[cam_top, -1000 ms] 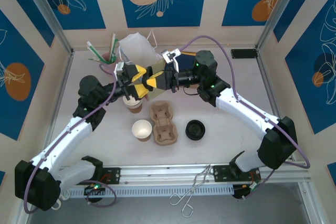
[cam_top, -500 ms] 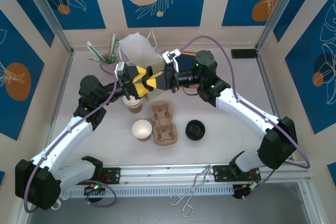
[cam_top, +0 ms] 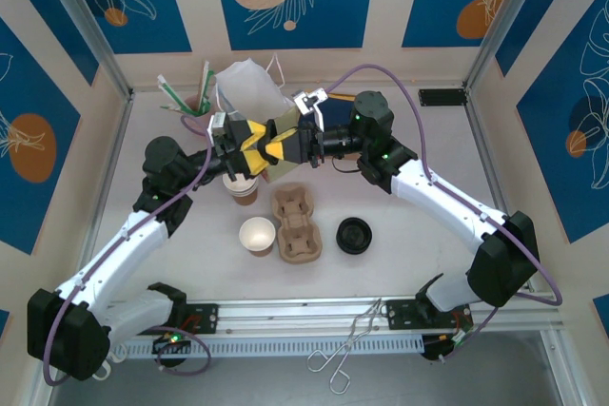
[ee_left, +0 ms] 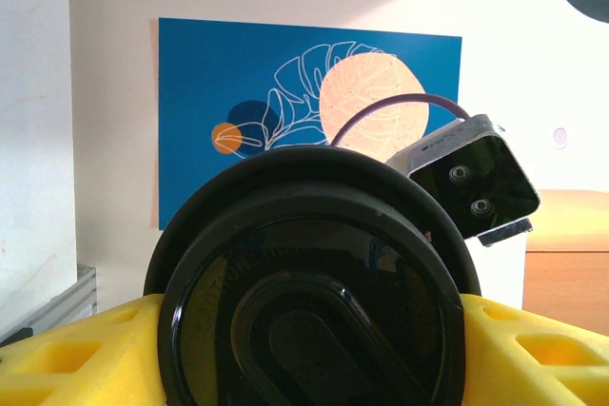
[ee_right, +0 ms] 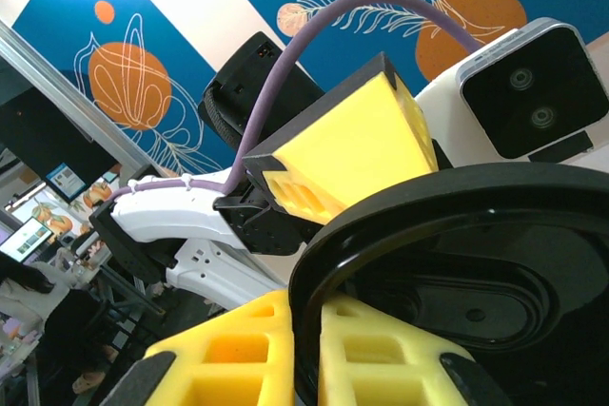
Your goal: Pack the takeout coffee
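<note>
A round black lid hangs in the air between both grippers, above the table's middle back. My left gripper has its yellow fingers against the lid's two sides. My right gripper pinches the lid's rim between its yellow pads. Below them stands a brown kraft cup, its top partly covered by the left gripper. A second brown cup, open and white inside, stands in front of it. A takeout coffee with its lid on is out of view.
A cardboard cup carrier lies mid-table, with a loose black lid to its right. A white bag and a cup of stirrers stand at the back. Metal tongs lie on the near rail.
The left gripper's fingers have drawn in around the lid. Both arms stay almost where they were.
</note>
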